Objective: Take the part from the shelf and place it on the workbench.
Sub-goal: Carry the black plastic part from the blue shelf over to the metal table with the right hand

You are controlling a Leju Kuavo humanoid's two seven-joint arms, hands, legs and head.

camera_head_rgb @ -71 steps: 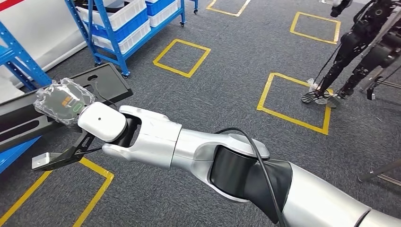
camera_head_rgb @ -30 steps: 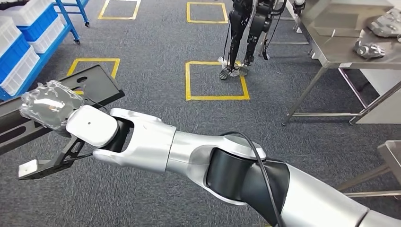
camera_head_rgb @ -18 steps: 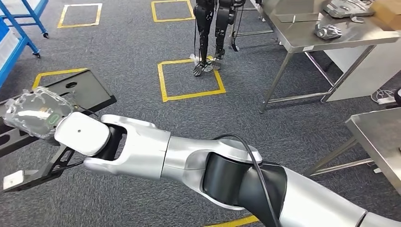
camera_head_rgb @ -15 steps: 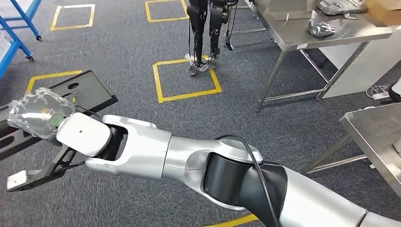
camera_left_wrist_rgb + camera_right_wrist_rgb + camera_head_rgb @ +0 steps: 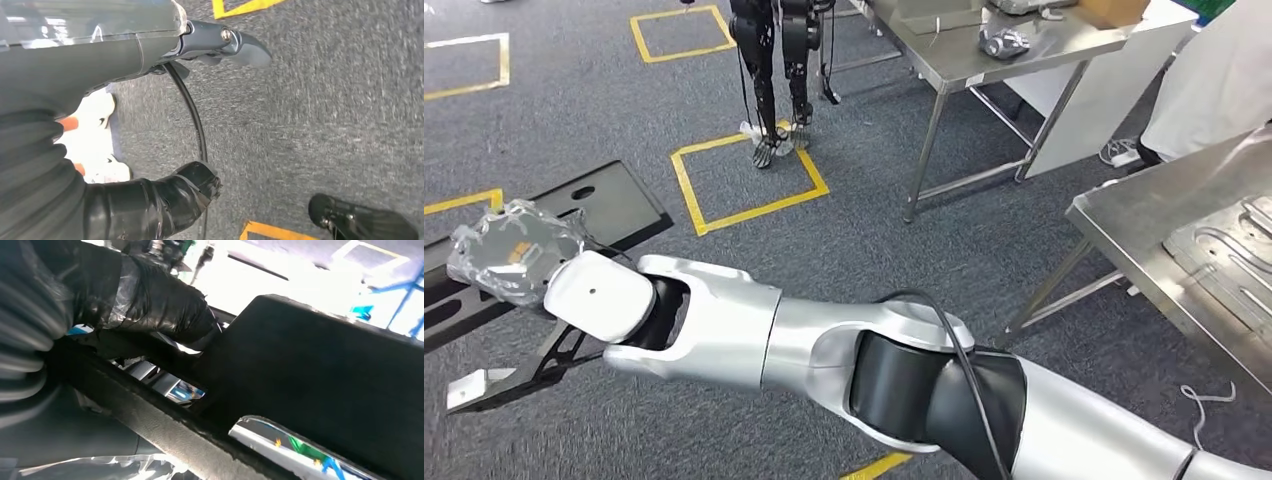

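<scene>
Fingers [image 5: 150, 300] of right hand [image 5: 519, 255] atop the black part [image 5: 604, 205]; workbench [image 5: 1194, 230] well apart

The right hand [image 5: 150, 305] covers its own fingers — their grip on the black part [image 5: 614, 200] stays unclear. The part runs off the edge, and the table [image 5: 1144, 230] is cropped too.

Yellow floor squares [image 5: 746, 183], another robot [image 5: 776, 60]
</scene>
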